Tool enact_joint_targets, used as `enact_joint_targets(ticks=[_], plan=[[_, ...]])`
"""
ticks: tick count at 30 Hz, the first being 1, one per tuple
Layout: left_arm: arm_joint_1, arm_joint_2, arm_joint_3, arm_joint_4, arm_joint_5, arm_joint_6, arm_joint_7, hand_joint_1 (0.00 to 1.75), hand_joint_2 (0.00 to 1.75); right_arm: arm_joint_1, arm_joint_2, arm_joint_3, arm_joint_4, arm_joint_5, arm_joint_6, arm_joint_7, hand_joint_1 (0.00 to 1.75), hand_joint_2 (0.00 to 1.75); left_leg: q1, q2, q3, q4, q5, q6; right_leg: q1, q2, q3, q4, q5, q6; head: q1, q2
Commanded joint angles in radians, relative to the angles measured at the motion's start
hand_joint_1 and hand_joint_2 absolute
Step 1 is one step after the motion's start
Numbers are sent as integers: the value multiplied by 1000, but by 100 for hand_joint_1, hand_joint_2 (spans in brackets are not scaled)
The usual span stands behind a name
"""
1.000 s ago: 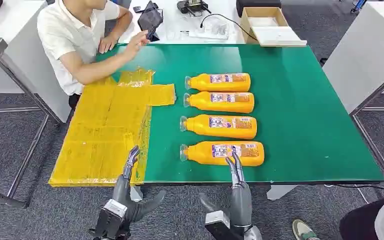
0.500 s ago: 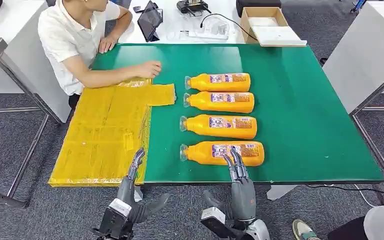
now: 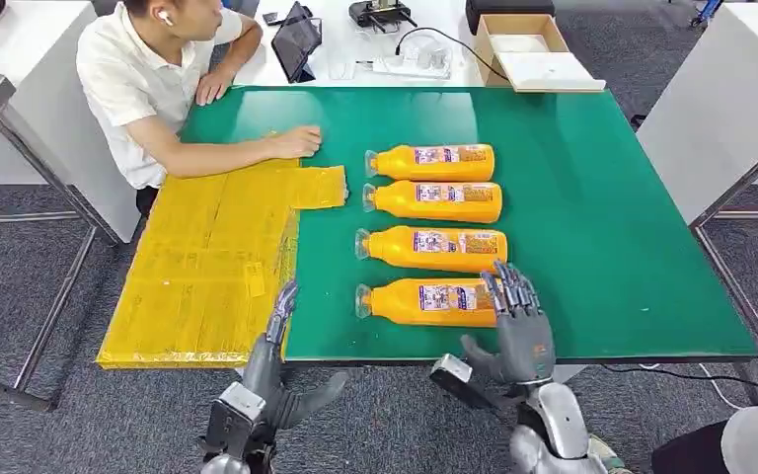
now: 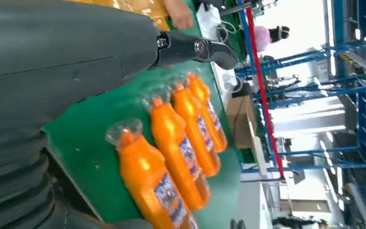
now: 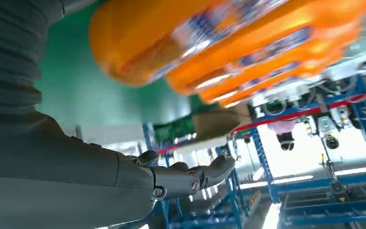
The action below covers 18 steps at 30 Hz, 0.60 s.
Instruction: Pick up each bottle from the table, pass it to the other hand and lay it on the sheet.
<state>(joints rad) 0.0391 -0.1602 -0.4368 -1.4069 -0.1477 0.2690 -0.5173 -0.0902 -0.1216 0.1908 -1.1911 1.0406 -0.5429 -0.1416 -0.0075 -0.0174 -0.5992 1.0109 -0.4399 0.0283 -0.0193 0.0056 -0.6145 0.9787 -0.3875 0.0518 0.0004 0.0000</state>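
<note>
Reaching in from the near edge of the green table, the robot's right hand now hovers at the base end of the nearest bottle, fingers spread apart and empty. A second ago this hand sat further left, over the middle of the same bottle; it has slid rightward and turned so the fingers fan upward beside the bottle's base. That looks like lining up for a grasp rather than a grasp itself, so the first pickup has probably not begun.

Four orange bottles lie on their sides in a row on the green surface, caps pointing toward the yellow sheet. The nearest one is the likely target; the other three lie beyond it, close together, none moved.

The left hand waits at the table's near edge where the yellow sheet meets the green, fingers apart and holding nothing. It has barely shifted, edging slightly right.

A person in a white shirt sits at the far left corner. Their hand, raised a second ago, now rests on the table just beyond the far end of the sheet.

No bottle lies on the sheet yet.
</note>
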Motion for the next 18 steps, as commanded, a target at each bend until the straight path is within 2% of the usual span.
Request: enact_joint_targets(ticks=[1, 12, 17, 18], plan=[[-64, -20, -37, 123, 20, -15, -12, 0, 175, -227, -56, 16, 284, 79, 57, 33, 0, 175, 1, 4, 5, -1, -1, -2, 1, 2, 4, -2, 0, -2, 0, 0], [-62, -17, -39, 118, 21, -19, -12, 0, 175, -269, -29, 56, 352, 82, 99, 46, 0, 175, 1, 3, 4, -1, -2, -2, 2, 2, 4, -1, -1, -2, 0, 0], [-59, -13, -44, 122, 24, -26, -8, 0, 175, -268, -4, 89, 387, -34, 194, -16, 0, 175, 1, 3, 3, -1, -1, -2, 1, 2, 3, -1, 0, -2, 0, 0], [-57, -13, -45, 122, 25, -27, -8, 0, 175, -263, -9, 116, 386, -18, 195, -12, 0, 175, 2, 3, 4, -1, -2, -2, 2, 2, 4, -1, -1, -3, 0, 0]])
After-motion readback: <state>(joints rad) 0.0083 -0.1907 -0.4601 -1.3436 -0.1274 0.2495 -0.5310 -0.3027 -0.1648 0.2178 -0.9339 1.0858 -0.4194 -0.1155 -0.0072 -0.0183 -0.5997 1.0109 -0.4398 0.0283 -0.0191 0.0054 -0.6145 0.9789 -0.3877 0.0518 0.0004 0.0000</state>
